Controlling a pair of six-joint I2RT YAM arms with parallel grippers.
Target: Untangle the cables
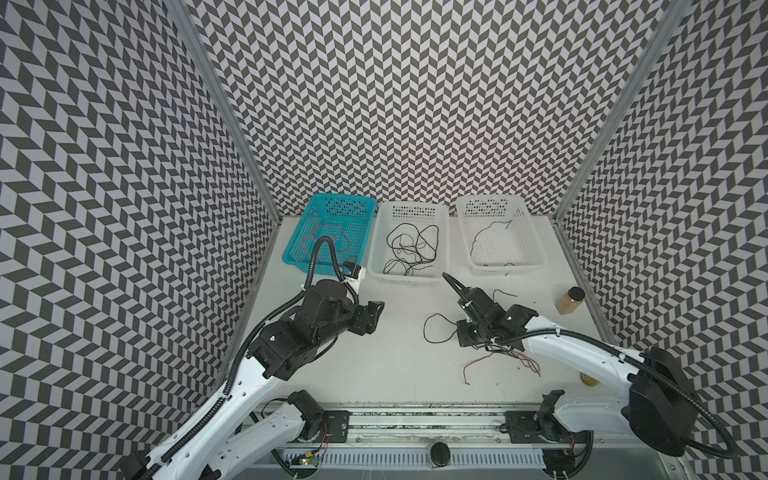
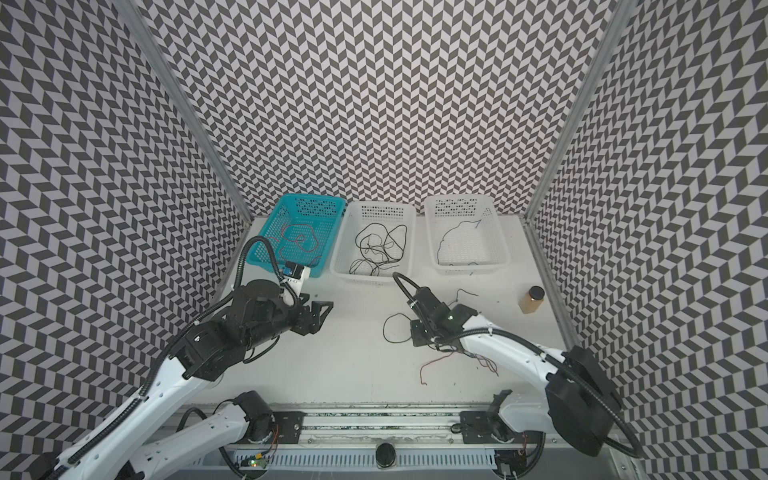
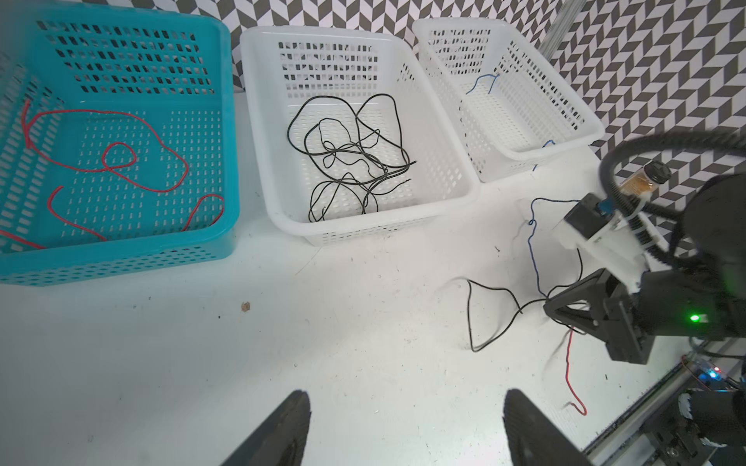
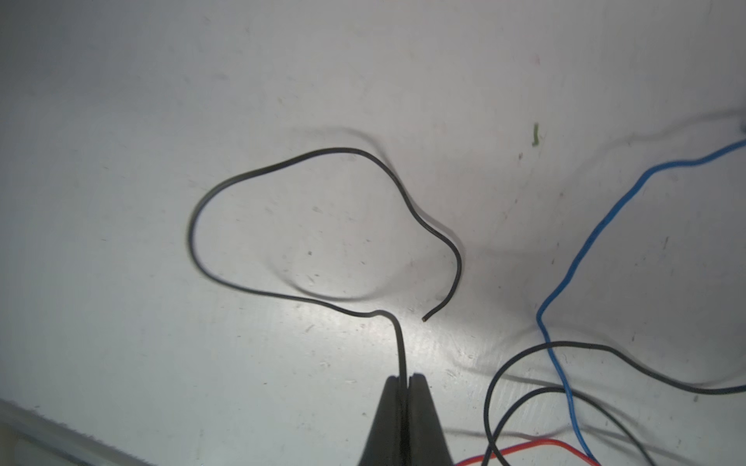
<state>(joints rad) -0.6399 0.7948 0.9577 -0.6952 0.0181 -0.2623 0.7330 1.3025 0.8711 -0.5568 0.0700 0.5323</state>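
Enclosed at nine, twelve and three o'clock by black-and-white chevron walls (image 1: 415, 104), joined at eleven and one by aluminium posts (image 1: 250, 166). Floored by a scuffed white tabletop (image 1: 374, 374), metal rail (image 1: 415, 417) at six.

Surface (image 1: 374, 386): white and scuffed, I see dark specks
Back row: teal basket (image 1: 291, 254), middle white basket (image 1: 409, 277), right white basket (image 1: 505, 270)
Right edge: amber jar (image 1: 570, 300)
Front right: black cable loop (image 4: 335, 149), blue cable (image 4: 593, 234), red cable (image 3: 568, 363)

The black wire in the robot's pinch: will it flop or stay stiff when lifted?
Probably floppy: the black wire lies in a loose curl beyond the shut jaws. It is likely very light, being so thin. Its loose end may dangle and swing.
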